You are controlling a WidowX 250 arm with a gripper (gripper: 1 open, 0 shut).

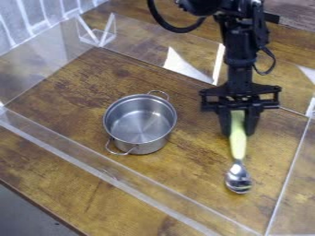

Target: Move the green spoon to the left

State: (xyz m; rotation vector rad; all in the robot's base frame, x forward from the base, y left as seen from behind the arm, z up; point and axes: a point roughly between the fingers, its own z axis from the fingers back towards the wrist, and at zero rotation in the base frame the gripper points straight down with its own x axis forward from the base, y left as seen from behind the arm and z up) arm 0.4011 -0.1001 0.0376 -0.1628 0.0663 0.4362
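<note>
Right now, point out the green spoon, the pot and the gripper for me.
green spoon (pixel 237 143): camera view, middle of its yellow-green handle.
pot (pixel 118 112): camera view, left side of its steel rim.
gripper (pixel 239 114): camera view, midway between its fingertips, closed on the spoon's handle.

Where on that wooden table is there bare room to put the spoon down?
Bare wood lies left of the pot, out to the clear wall, and behind the pot. It is crowded on the right, where the gripper holds the green spoon.
</note>
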